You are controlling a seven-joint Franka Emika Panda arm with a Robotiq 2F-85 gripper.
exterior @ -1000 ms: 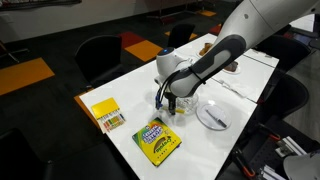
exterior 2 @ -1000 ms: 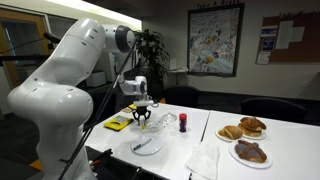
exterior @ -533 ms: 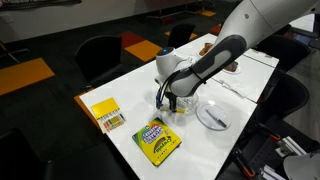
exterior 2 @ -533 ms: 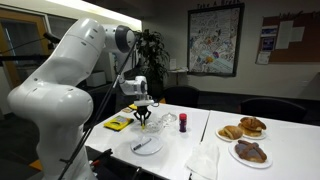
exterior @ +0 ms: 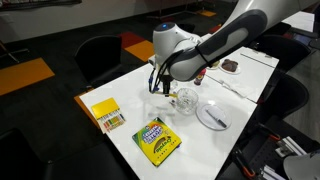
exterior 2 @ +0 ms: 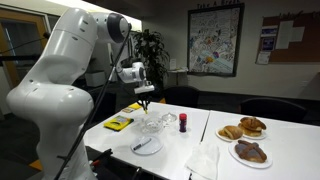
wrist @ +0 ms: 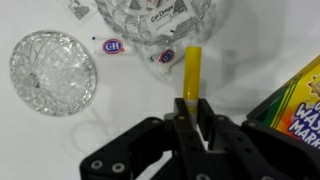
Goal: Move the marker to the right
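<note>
Gripper (wrist: 190, 112) pinches the marker (wrist: 192, 68), clearest in wrist view.

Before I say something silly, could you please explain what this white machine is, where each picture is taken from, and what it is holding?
The white machine is a robot arm with a single pincer at its end. Two pictures come from cameras standing in the room, looking at the white table from different spots. The third comes from a camera on the arm's wrist, looking down past the pincer. The pincer is shut on the marker, a thin yellow stick, and holds it above the table. Below it, the wrist view shows a glass bowl, a round cut-glass lid and the corner of a marker box. An exterior view also shows a white plate and a flat yellow box. Pastries sit farther along the table.
</note>
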